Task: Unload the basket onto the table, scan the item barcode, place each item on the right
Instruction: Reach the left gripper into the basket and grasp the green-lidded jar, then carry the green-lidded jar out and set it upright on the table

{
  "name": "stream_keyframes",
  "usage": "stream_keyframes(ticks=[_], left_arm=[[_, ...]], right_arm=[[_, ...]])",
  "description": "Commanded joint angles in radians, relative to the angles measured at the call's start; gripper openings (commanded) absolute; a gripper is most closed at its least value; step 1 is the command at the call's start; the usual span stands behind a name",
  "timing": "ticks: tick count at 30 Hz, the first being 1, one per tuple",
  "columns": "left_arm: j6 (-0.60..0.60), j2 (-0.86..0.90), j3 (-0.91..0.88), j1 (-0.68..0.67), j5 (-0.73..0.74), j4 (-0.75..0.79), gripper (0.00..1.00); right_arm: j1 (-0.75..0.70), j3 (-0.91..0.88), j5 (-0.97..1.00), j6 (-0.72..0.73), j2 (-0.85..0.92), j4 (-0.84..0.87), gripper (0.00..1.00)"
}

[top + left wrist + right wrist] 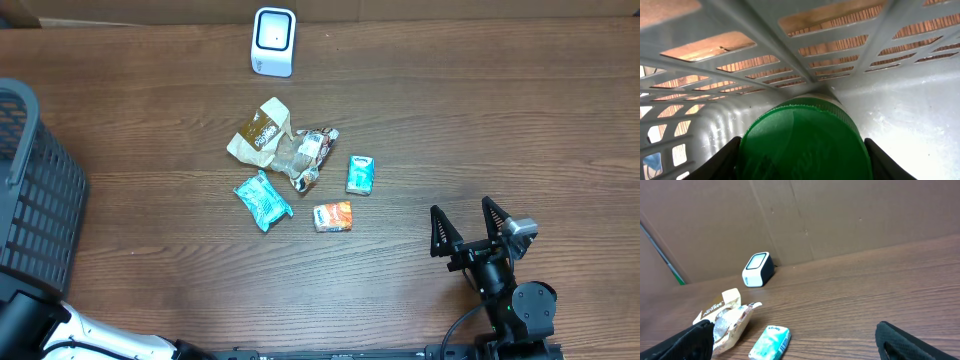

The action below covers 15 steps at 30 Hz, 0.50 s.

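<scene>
From overhead, the scanner (273, 41) stands upright at the far edge of the table (480, 120). A loose cluster lies nearer to me than the scanner: a brown packet (260, 130) closest to it, a crumpled clear wrapper (306, 156) touching that packet, a small teal pack (360, 173) just beside the wrapper, and a teal pouch (262, 200) and an orange pack (333, 216) farthest from the scanner. The grey basket (35, 190) sits well apart from the scanner, at the table's left end. My right gripper (468, 228) hovers well apart from the scanner on the near right, fingers spread wide with nothing between them. My left gripper itself is hidden here.

Through my left wrist camera I look inside the basket, with its slotted walls all around. My left gripper (802, 150) has the green container (805, 135) filling the space between its fingers (722, 160), which lie against both sides of it, gripping it. The scanner is out of this view.

From my right wrist camera the scanner stands at the foot of a cardboard wall (840, 215). The brown packet and clear wrapper lie nearer to me than the scanner, with the small teal pack beside them. My right fingers (910, 340) frame the lower corners, wide apart and holding nothing
</scene>
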Motion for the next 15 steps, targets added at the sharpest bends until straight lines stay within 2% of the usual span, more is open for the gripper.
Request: stream_keyframes(ticks=[1,5,8,15], left_arm=[[0.007,0.027,-0.004,-0.003,0.045,-0.009,0.46],[0.007,-0.003,0.032,-0.01,0.054,-0.037,0.47],[0.007,-0.047,0.072,-0.021,0.121,-0.048,0.48],[-0.024,-0.209,0.218,-0.07,0.42,-0.05,0.48]], right_arm=[[-0.005,-0.01,0.009,0.0,-0.01,0.005,1.0],[-0.005,-0.01,0.009,0.0,-0.01,0.005,1.0],[-0.005,-0.01,0.009,0.0,-0.01,0.005,1.0],[-0.005,-0.01,0.009,0.0,-0.01,0.005,1.0]])
